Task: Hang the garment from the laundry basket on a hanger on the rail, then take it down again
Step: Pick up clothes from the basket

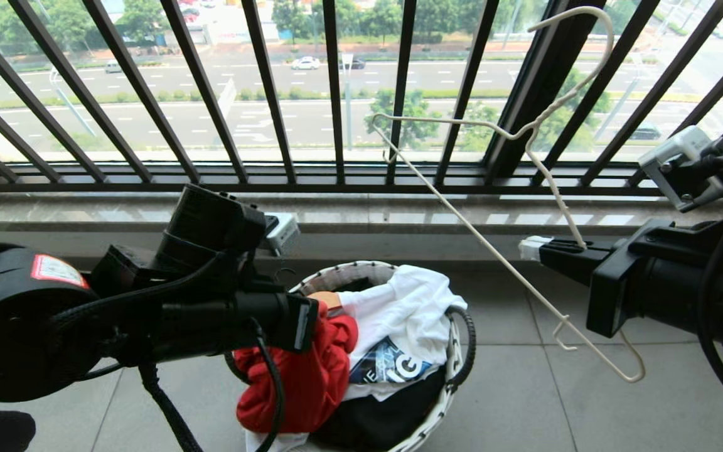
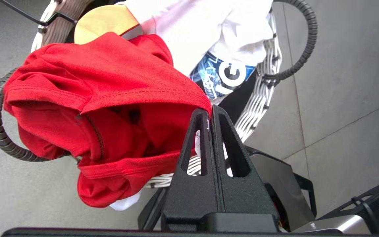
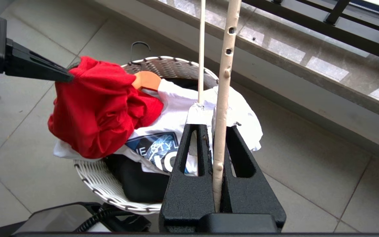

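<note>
The red garment (image 1: 311, 376) hangs in a bunch over the near-left edge of the laundry basket (image 1: 443, 402), a round white woven one on the tiled floor. My left gripper (image 2: 209, 110) is shut on a fold of the garment's (image 2: 94, 98) edge; the right wrist view shows the gripper (image 3: 69, 78) pinching the cloth (image 3: 94, 108) just above the basket (image 3: 100, 184). To the right of the basket my right gripper (image 1: 528, 248) is shut on the cream wire hanger (image 1: 462, 220), held tilted with its hook up. The wire (image 3: 222, 82) runs between the jaws (image 3: 211, 126). The rail is out of view.
A white garment with a blue print (image 1: 399, 314) and a black T-shirt (image 1: 374, 420) lie in the basket, with a light-wood hanger (image 3: 146, 80) poking out. The black barred balcony railing (image 1: 336, 94) and a stone ledge (image 1: 399, 213) run behind. Grey floor tiles (image 1: 524, 408) surround the basket.
</note>
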Controlling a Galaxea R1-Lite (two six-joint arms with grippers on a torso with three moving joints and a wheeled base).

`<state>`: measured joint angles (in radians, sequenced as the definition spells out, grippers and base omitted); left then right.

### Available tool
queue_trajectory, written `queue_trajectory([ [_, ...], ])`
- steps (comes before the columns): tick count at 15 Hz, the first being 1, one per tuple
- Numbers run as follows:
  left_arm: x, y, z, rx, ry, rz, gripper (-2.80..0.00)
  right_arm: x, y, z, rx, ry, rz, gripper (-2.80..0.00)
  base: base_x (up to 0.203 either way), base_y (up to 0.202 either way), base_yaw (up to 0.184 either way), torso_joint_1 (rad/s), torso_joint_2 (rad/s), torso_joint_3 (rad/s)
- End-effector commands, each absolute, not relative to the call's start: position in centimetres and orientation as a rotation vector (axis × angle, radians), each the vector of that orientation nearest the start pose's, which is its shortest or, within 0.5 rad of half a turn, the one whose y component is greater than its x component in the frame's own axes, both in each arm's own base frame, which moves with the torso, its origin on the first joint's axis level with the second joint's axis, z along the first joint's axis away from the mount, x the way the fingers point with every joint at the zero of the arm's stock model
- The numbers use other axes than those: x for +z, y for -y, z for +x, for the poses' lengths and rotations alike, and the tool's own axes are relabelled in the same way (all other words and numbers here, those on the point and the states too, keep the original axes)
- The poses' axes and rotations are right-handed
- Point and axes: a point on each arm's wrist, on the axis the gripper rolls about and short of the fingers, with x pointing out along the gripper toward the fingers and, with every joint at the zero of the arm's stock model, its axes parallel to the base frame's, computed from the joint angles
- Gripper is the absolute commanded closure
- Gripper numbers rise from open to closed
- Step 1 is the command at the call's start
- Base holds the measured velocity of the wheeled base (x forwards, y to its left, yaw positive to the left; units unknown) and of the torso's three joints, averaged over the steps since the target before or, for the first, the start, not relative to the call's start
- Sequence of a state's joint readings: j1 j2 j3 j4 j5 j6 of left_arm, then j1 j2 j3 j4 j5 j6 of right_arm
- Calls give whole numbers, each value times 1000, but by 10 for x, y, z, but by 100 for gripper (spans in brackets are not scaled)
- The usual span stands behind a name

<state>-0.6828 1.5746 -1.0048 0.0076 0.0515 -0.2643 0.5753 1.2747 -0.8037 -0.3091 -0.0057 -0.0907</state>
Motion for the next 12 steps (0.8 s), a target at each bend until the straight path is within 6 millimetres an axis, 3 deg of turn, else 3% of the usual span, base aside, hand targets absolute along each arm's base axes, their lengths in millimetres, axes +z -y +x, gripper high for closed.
queue_trajectory([
  [1, 248, 175, 189, -599, -538, -164, 0, 259, -110, 172, 569, -128, -135, 0, 0, 0, 0, 0, 0, 0],
  [3, 256, 181, 181, -624, -534, -223, 0, 259, -109, 172, 565, -128, -135, 0, 0, 0, 0, 0, 0, 0],
  [6, 247, 192, 175, -658, -573, -196, 0, 260, -108, 173, 559, -126, -133, 0, 0, 0, 0, 0, 0, 0],
  [9, 214, 212, 191, -622, -674, -134, 0, 260, -108, 173, 556, -125, -133, 0, 0, 0, 0, 0, 0, 0],
  [12, 164, 229, 207, -567, -794, -40, 0, 260, -106, 174, 546, -125, -132, 0, 0, 0, 0, 0, 0, 0],
])
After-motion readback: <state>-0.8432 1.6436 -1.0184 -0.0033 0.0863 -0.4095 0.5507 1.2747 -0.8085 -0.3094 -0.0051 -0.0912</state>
